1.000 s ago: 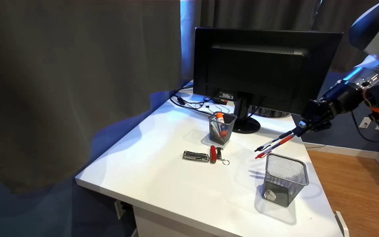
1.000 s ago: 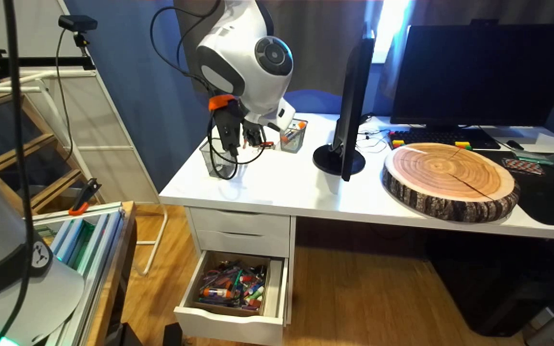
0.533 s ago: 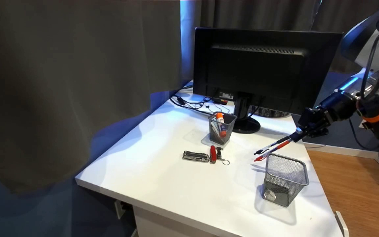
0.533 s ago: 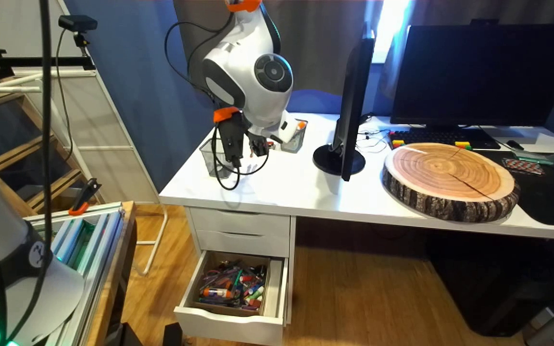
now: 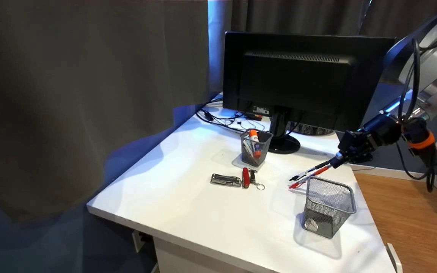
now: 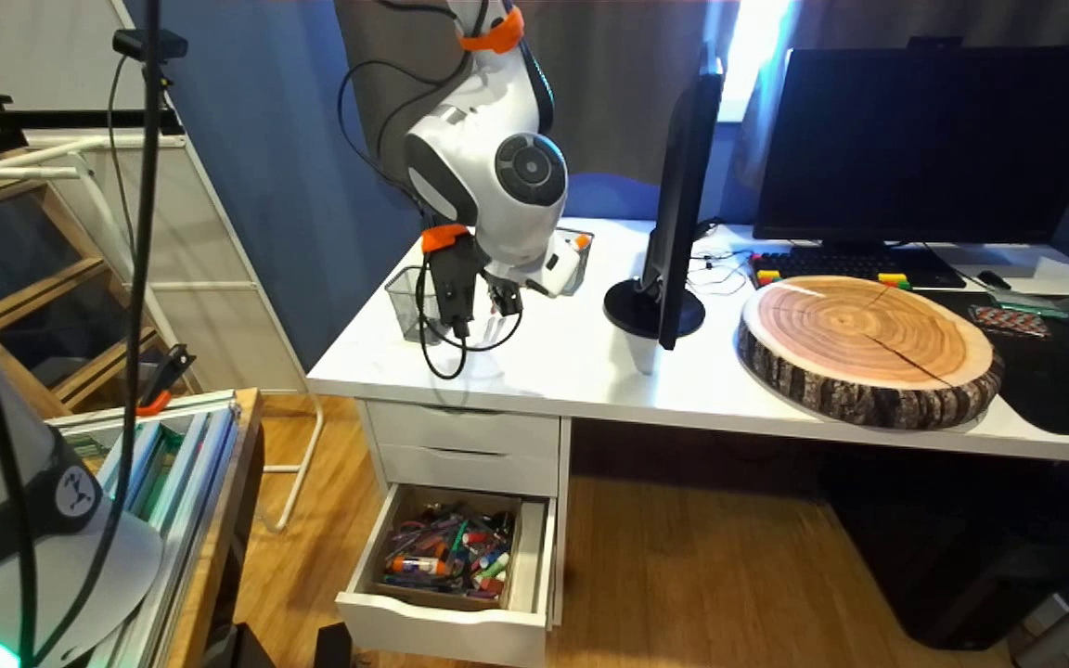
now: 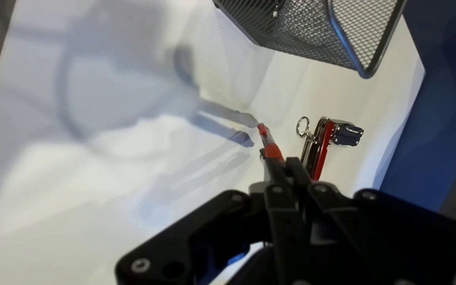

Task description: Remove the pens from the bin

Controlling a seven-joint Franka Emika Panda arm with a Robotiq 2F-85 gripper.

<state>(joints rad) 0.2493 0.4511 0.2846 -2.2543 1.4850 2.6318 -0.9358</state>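
My gripper is shut on two slim pens, held slanting downward beside the bin. The red-orange pen and the black-and-white pen stick out of the fingertips. In the wrist view the red pen shows between the fingers; the black one is mostly hidden. The red tip is at or just above the desk; I cannot tell if it touches. The grey mesh bin stands upright near the desk edge, also visible in the wrist view and partly behind the arm in an exterior view.
A second mesh holder with a glue stick stands by the monitor. A multitool and a red pocket knife lie on the white desk. A drawer below is open. A pale round thing shows in the bin.
My gripper has moved down with both pens, and their tips have come down toward the desk, beside the bin. The bin and the other desk things have not moved.
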